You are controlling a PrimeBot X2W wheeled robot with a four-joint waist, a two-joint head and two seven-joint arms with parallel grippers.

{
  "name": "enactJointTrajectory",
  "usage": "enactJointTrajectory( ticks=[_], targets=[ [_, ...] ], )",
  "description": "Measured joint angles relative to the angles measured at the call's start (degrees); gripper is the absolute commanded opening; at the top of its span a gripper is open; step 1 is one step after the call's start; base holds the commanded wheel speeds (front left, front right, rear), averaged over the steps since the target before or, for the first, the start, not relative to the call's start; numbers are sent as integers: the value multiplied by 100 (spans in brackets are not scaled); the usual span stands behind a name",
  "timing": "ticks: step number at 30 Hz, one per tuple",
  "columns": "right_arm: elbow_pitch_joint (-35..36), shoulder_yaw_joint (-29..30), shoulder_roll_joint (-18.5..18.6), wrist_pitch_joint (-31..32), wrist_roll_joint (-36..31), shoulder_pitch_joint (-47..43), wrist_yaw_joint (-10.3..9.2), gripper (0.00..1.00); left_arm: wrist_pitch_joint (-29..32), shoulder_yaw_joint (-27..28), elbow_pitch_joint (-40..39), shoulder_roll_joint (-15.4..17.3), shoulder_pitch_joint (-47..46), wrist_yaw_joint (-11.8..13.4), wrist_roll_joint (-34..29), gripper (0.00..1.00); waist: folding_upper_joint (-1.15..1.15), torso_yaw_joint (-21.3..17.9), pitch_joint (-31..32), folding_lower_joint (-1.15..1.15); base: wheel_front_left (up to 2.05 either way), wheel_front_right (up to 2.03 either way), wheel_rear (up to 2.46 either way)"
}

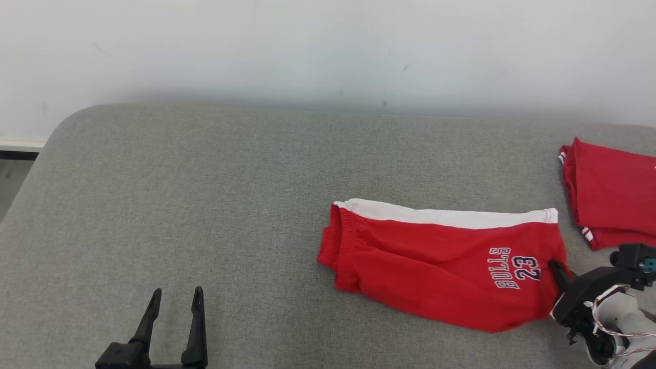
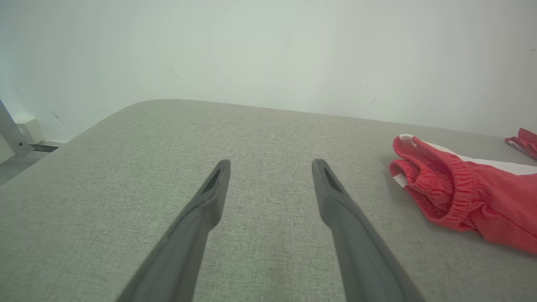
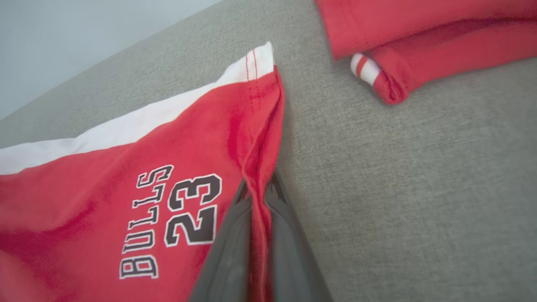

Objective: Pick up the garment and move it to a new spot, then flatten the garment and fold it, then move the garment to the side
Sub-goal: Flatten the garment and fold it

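The garment (image 1: 435, 261) is a pair of red shorts with a white side stripe and "BULLS 23" print, lying folded lengthwise on the grey cushion. My right gripper (image 1: 557, 270) is at its right hem edge. In the right wrist view the right gripper (image 3: 259, 191) is shut, with the garment's (image 3: 126, 180) red hem pinched between the two dark fingers. My left gripper (image 1: 175, 297) stands open over bare cushion at the lower left, well to the left of the shorts. The left wrist view shows the left gripper (image 2: 270, 165) empty, and the garment's waistband (image 2: 457, 188) to its right.
A second red garment (image 1: 612, 192) with white-striped trim lies at the right edge of the cushion (image 1: 205, 195), close to the shorts' hem; it also appears as red cloth (image 3: 419, 37) in the right wrist view. A pale wall (image 1: 307, 46) backs the cushion.
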State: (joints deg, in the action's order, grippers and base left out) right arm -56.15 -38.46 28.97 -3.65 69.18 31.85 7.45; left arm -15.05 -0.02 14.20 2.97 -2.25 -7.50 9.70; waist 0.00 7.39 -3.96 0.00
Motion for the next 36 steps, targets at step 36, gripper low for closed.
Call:
enactJointTrajectory(
  ticks=[36],
  targets=[
    [1244,-653,-1525,154,-634,678,0,0,0,-626,315,-3,-122,1,303,100,0,390,-81,0,0,0,0]
  ],
)
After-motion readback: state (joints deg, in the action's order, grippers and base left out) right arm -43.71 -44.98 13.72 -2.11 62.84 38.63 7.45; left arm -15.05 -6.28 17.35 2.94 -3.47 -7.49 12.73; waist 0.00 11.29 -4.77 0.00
